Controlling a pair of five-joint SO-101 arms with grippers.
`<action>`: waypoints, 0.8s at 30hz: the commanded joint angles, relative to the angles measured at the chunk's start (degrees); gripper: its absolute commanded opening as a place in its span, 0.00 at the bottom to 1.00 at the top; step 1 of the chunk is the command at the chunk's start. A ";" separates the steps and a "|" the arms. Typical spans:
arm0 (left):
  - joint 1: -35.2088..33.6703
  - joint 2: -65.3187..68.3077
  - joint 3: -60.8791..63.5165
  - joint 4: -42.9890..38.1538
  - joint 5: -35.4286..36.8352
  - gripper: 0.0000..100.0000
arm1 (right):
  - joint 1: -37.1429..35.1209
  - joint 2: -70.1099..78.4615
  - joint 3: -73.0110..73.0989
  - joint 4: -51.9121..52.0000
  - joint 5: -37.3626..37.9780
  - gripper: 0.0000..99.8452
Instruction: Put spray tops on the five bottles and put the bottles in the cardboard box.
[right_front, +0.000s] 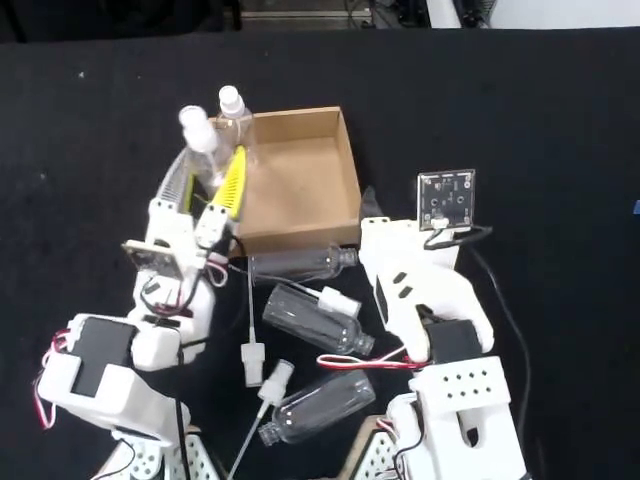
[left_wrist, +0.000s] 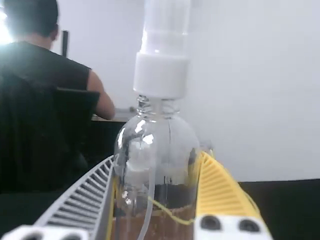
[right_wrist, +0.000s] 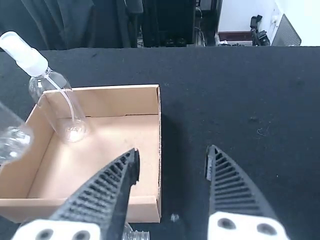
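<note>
Standing by the tabletop (right_front: 520, 120), I saw the left claw (right_front: 213, 160) closed around a capped bottle (left_wrist: 155, 150), its grey and yellow fingers pressed to either side of the clear body. The white spray top was seated on the neck, and the bottle stood upright in the grip. It was held right at the left wall of the cardboard box (right_front: 295, 228), and I could not tell whether its base was inside or just outside.

A second capped bottle (right_wrist: 57, 102) stood upright in the box's far left corner, its dip tube visible through the plastic.

The right claw (right_wrist: 172, 152) hung with its black fingers spread apart, gripping nothing. It sat above the box's near right corner, one finger over the box floor and the other over the dark cloth beside it.

In front of the box lay three bottles on their sides with bare necks. The first open bottle (right_front: 300, 263) lay just beside the near wall, the middle open bottle (right_front: 315, 322) lay nearer the arms, and the last open bottle (right_front: 318, 405) lay between the arm bases. One loose spray top (right_front: 337, 299) rested against the middle one. Another loose top (right_front: 252, 358) and a third loose top (right_front: 274, 380) lay close together to the left, each trailing a long thin tube.
</note>
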 joint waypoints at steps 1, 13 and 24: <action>1.71 -2.02 -5.23 6.77 0.00 0.03 | 1.14 -1.54 -1.10 -1.58 0.09 0.20; 1.45 -0.44 -8.48 13.01 0.26 0.03 | 1.14 -1.54 -1.10 -1.58 0.09 0.20; 1.45 15.12 -11.21 -1.41 0.00 0.03 | 1.14 -1.54 -1.19 -1.58 0.18 0.20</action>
